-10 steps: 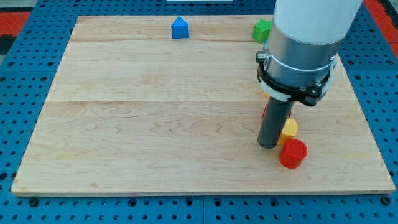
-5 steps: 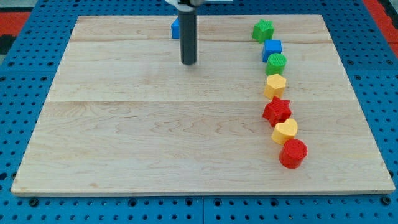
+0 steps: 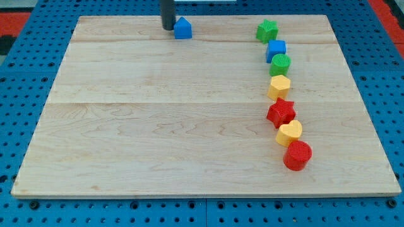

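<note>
**Tip at far edge beside blue block, seven-block column down the right side**

Nearest the desk's [image 3: 158, 145] front edge, toward the right: red cylinder-like block [image 3: 297, 155], lowest of a wavy column. Just behind it, touching or nearly so, yellow rounded block [image 3: 290, 133]. Then red star block [image 3: 281, 112], then yellow hexagon-ish block [image 3: 279, 86], then green rounded block [image 3: 280, 64], then blue cube [image 3: 276, 49]. Column ends at a green star-like block [image 3: 267, 30] near the far edge, right of centre. Neighbours in the column sit touching or just beside each other; exact contact hard to call.

Far edge, left of centre: blue house-shaped block [image 3: 183, 28], well apart from the column. My tip [image 3: 168, 29] stands just beside it on the side toward the desk's left edge; touching or a hair apart, cannot tell. Rod runs straight up out of the view's top.

No hand on this arm, only the rod, so no spread or pinch state to give.

Blue pegboard [image 3: 25, 94] surrounds the desk.
</note>
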You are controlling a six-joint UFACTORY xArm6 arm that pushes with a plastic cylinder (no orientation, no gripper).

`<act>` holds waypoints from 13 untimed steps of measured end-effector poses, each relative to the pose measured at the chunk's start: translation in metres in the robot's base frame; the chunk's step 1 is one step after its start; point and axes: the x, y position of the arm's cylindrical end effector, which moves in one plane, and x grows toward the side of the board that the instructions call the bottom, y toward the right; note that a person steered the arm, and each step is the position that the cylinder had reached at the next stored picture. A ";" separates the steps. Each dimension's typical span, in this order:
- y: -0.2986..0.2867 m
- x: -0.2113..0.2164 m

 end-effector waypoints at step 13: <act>0.199 0.010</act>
